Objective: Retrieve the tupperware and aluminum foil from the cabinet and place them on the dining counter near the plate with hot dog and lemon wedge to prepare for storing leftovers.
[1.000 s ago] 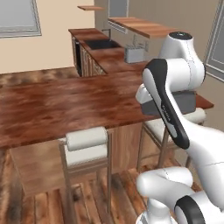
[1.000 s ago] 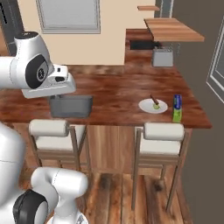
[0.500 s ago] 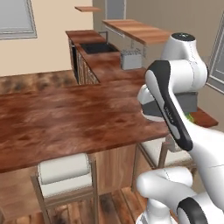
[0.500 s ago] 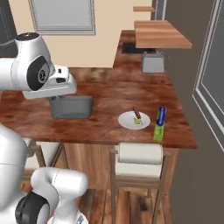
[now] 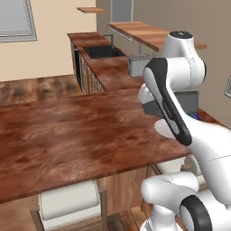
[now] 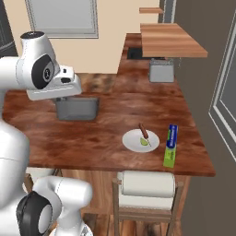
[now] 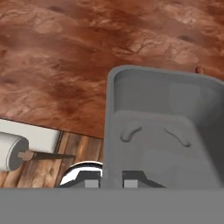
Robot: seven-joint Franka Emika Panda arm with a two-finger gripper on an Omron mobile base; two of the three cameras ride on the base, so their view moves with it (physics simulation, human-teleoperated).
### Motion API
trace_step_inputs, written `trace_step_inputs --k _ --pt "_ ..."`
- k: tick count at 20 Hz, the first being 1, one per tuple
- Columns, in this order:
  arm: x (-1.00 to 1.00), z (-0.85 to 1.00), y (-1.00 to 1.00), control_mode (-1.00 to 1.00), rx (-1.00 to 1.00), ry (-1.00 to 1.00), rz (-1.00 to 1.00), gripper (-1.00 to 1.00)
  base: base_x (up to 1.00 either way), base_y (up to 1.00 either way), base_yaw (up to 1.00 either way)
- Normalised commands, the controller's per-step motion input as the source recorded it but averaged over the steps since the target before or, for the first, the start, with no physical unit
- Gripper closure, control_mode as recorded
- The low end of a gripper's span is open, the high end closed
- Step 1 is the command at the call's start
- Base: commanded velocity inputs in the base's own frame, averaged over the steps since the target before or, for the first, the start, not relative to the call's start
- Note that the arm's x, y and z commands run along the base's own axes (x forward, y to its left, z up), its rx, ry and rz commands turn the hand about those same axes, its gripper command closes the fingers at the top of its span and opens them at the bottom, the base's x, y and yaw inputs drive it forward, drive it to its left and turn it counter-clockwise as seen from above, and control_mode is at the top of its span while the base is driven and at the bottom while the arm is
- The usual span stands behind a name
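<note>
Rolled rightward along the tabletop (image 6: 106,152) with the base since the earlier frames, scene sliding left. Gripper (image 7: 111,178) clamped on the near wall of the tupperware (image 7: 162,131), held above the tabletop. Farther right in the right base view: plate (image 6: 133,143) with hot dog (image 6: 143,132) and lemon wedge (image 6: 144,142), aluminum foil (image 6: 170,145) just beside.

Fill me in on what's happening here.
The gripper is shut on the wall of the tupperware, carrying it over the dining counter. The foil already lies on the counter right beside the plate with the hot dog and lemon wedge.
</note>
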Motion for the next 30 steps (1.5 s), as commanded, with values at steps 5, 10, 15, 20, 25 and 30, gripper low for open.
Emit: trace_step_inputs --k 5,10,15,20,25,30 --pt "0.5 -0.49 0.0 -1.0 0.0 -0.03 0.0 1.0 0.0 0.0 0.0" --pt "0.49 -0.66 0.01 -1.0 0.0 -0.02 0.0 1.0 0.0 0.0 0.0" --pt "0.33 -0.82 0.04 -1.0 0.0 -0.02 0.02 1.0 0.0 0.0 0.0" --pt "0.29 -0.74 0.02 -1.0 0.0 -0.06 0.07 1.0 0.0 0.0 0.0" --pt "0.42 -0.56 0.1 -1.0 0.0 -0.03 0.03 1.0 0.0 0.0 0.0" --pt "0.41 -0.4 0.15 -1.0 0.0 0.0 0.0 1.0 0.0 0.0 0.0"
